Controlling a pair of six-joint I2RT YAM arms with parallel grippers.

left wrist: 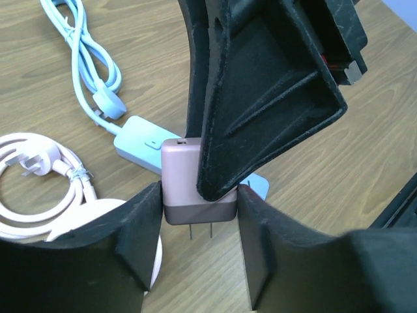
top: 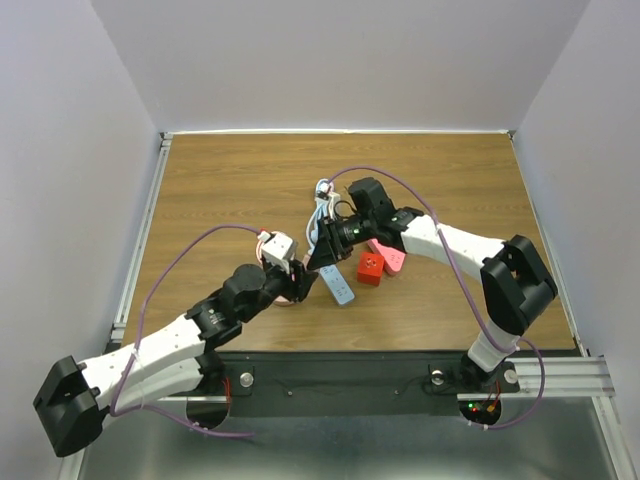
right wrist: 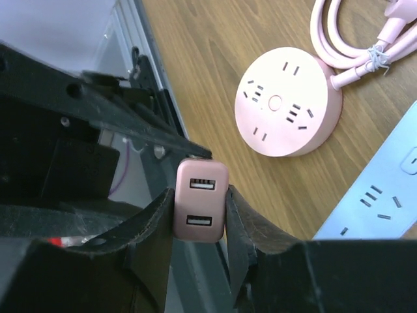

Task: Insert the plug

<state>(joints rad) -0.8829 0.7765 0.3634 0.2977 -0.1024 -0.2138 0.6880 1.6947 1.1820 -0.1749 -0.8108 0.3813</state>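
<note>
Left jaws and right jaws are both closed on one pink USB charger point(left wrist: 182, 179), held above the bench point(top: 220, 180) with its prongs exposed. The red plug point(top: 370, 268) lies ungripped on the bench, just right of the light blue power strip point(top: 339, 289).

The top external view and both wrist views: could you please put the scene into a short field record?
held item: pink USB charger, prongs exposed
left gripper: shut on it
right gripper: shut on it too
red plug: on the table, untouched, right of the light blue power strip
round pink socket: on the table, nothing plugged in
</note>
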